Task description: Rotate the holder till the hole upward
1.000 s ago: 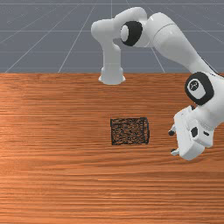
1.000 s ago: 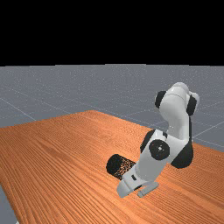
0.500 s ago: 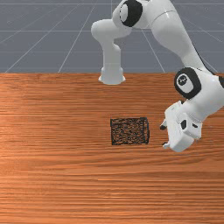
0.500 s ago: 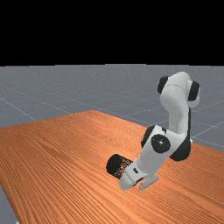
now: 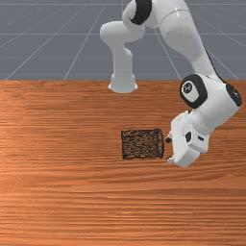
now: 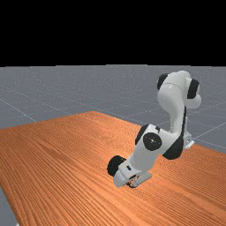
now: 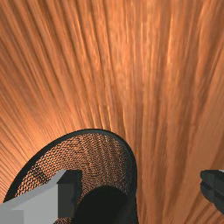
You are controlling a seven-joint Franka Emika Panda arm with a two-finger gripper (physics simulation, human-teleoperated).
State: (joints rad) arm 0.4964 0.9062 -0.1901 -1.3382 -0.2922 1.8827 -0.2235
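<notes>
One table [image 5: 57, 192] under the holder [image 5: 141, 144]; one arm [image 5: 211, 105], reaching toward it from the front view's right; one holder, on its side, long axis left-right there, hole facing the gripper [image 5: 168, 150]; two fingers [image 7: 69, 194], wide apart, gripping nothing.

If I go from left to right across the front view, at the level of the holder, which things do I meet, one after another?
Table wood → black mesh holder, lying on its side → open gripper → table wood again.
</notes>
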